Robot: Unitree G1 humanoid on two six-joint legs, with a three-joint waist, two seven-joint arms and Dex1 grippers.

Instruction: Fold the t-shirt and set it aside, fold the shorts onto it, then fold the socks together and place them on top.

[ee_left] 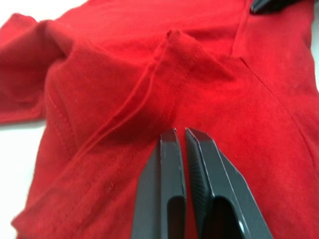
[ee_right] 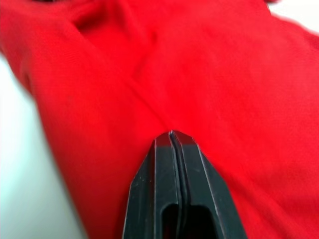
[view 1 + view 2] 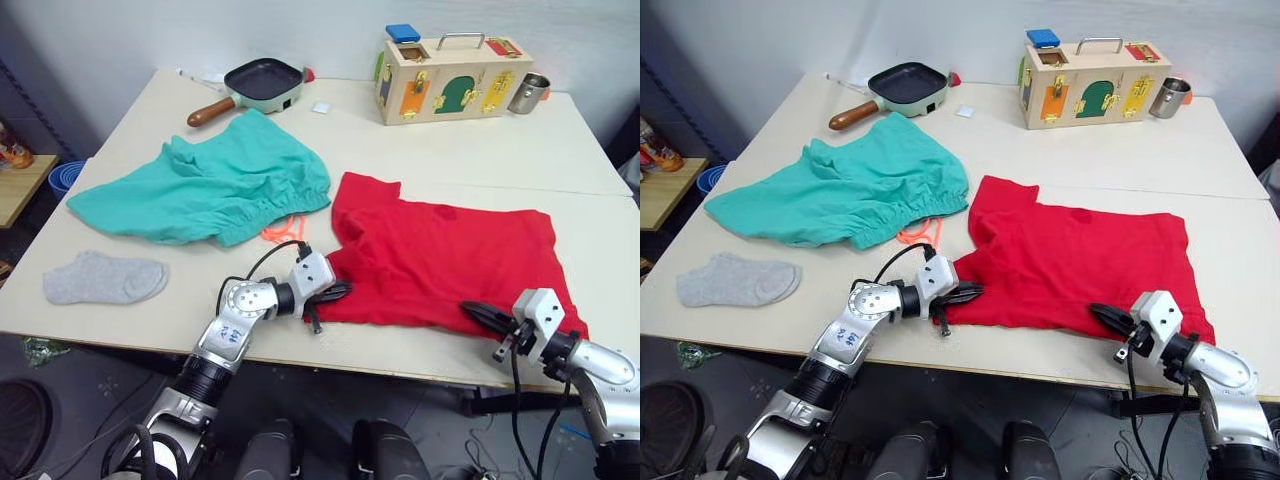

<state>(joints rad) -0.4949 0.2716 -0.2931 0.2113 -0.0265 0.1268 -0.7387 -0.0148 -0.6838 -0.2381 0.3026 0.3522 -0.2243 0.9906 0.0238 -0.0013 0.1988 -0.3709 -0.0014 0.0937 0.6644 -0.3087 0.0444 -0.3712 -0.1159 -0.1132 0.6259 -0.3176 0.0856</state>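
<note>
Now we start folding the plain bright red cotton t-shirt [image 3: 440, 255].
Left gripper [image 3: 335, 291] and right gripper [image 3: 478, 313], both pinched narrow on its near hem, just beside the teal-green shorts [image 3: 210, 185]; next, we probably let go of the hem together.

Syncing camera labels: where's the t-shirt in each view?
Left eye: t-shirt lies right of centre, near the table's front edge.
Right eye: t-shirt, same place, beside the shorts.
Left wrist: red cloth under the left end effector.
Right wrist: red cloth under the right end effector.
Shared landmark: the shirt's near hem, both end effectors on it.
</note>
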